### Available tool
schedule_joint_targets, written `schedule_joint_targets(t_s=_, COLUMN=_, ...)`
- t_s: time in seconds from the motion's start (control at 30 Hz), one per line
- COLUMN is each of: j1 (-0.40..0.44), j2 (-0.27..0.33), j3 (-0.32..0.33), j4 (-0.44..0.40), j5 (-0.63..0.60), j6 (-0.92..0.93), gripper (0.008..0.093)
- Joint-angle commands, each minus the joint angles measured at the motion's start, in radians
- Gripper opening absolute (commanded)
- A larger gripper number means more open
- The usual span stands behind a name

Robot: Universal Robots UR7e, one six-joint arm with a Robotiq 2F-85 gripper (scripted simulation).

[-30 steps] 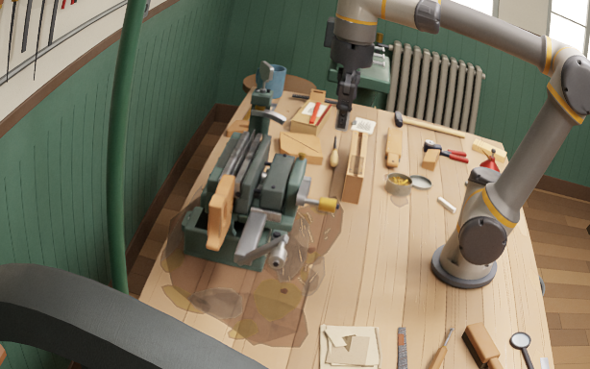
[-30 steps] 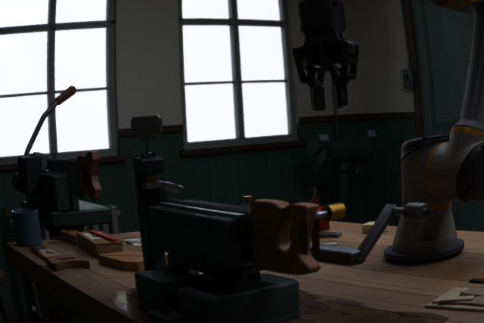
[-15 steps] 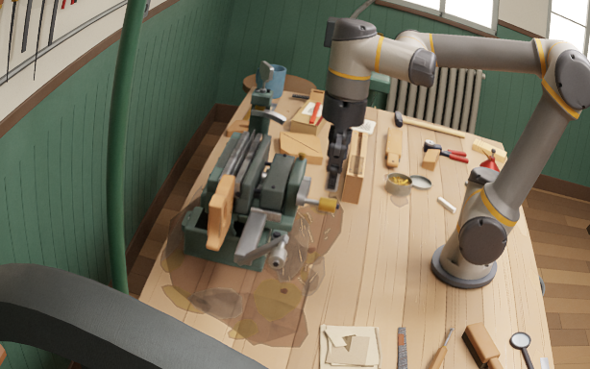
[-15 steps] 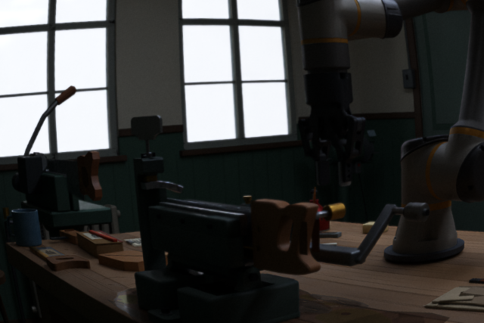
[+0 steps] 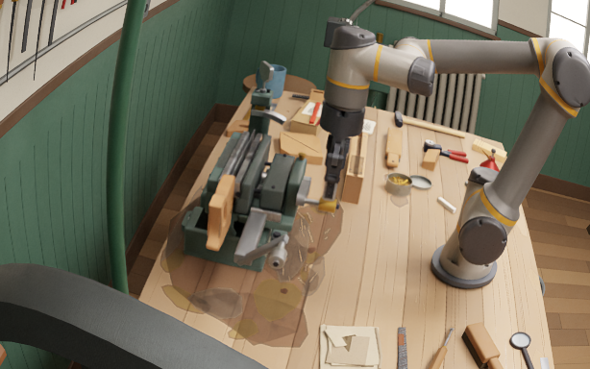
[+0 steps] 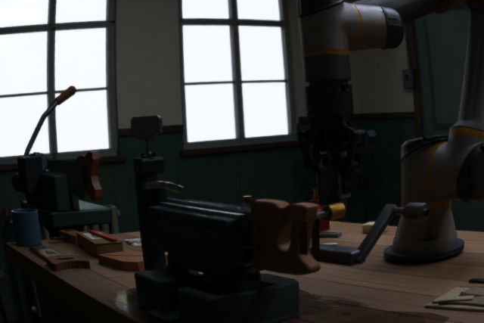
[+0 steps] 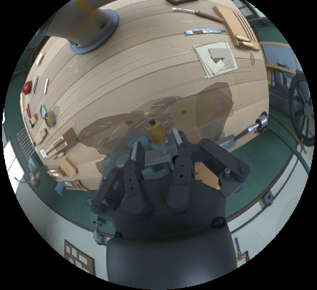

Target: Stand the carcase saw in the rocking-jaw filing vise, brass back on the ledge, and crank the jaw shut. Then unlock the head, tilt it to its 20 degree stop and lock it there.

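Observation:
The carcase saw (image 5: 229, 190) stands in the green filing vise (image 5: 251, 192), its wooden handle (image 6: 285, 235) sticking out past the near end of the jaws. A short crank with a brass knob (image 5: 327, 205) (image 7: 156, 132) projects from the vise toward the open bench. A grey lever with a round knob (image 5: 275, 250) (image 6: 414, 210) reaches out low at the vise's near side. My gripper (image 5: 331, 190) (image 7: 159, 149) hangs straight down just above the brass knob, fingers either side of it from above. It is open and holds nothing.
A wooden box (image 5: 354, 168) stands right behind the gripper. A tin of brass bits (image 5: 398, 183), pliers (image 5: 445, 153) and wood blocks lie farther back. My base (image 5: 467, 259) is bolted on the right. Sandpaper sheets (image 5: 350, 345) and a file (image 5: 402, 347) lie at the near edge.

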Motion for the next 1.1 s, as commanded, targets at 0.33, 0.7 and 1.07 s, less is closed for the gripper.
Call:
schedule_joint_targets(t_s=0.33, j1=0.000, j2=0.004, j3=0.008, j4=-0.013, j5=0.000, j6=0.000, gripper=0.0530)
schedule_joint_targets(t_s=0.7, j1=0.000, j2=0.014, j3=0.025, j4=-0.039, j5=0.000, j6=0.000, gripper=0.0530)
schedule_joint_targets(t_s=1.07, j1=0.000, j2=0.027, j3=0.047, j4=-0.074, j5=0.000, j6=0.000, gripper=0.0530)
